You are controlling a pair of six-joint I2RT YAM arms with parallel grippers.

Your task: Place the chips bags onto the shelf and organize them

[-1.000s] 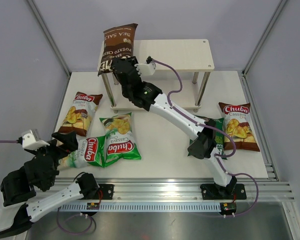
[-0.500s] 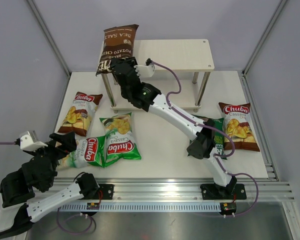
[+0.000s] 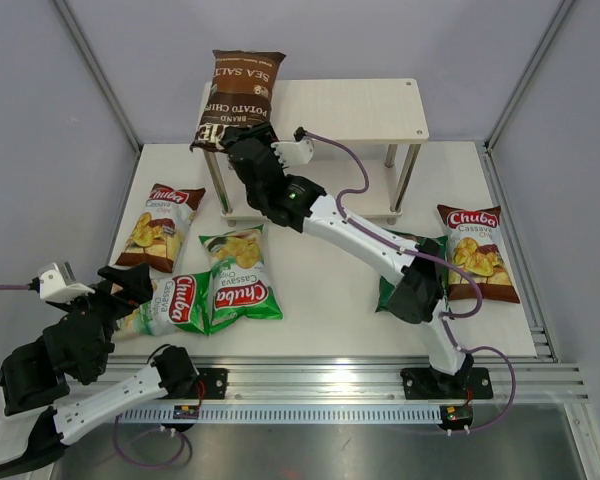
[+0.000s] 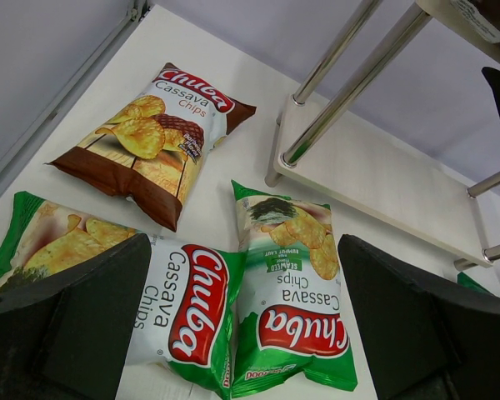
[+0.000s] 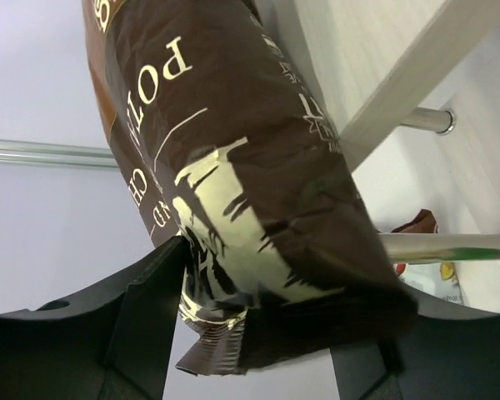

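Brown bag (image 3: pixel 242 92): lying on the shelf (image 3: pixel 370 105), left end; long axis front to back, "SEA SALT" end toward the back.
Right gripper (image 5: pixel 258 333): jaws flank its front end; we cannot tell whether they pinch it.
Left gripper (image 4: pixel 246 325): jaws wide apart, empty.

Bright, even light from above leaves only faint, soft shadows on the white tabletop (image 3: pixel 320 300). The shelf's metal legs (image 4: pixel 350 90) glint, and the brown chips bag (image 5: pixel 250 192) carries a dull sheen. Near the lens, the left pincer's fingers (image 4: pixel 75 325) look dark and slightly soft.

dk green bag (image 3: pixel 435 250): mostly hidden by right arm (image 3: pixel 365 238) | brown bag (image 5: pixel 233 167): top cut off, wrist view
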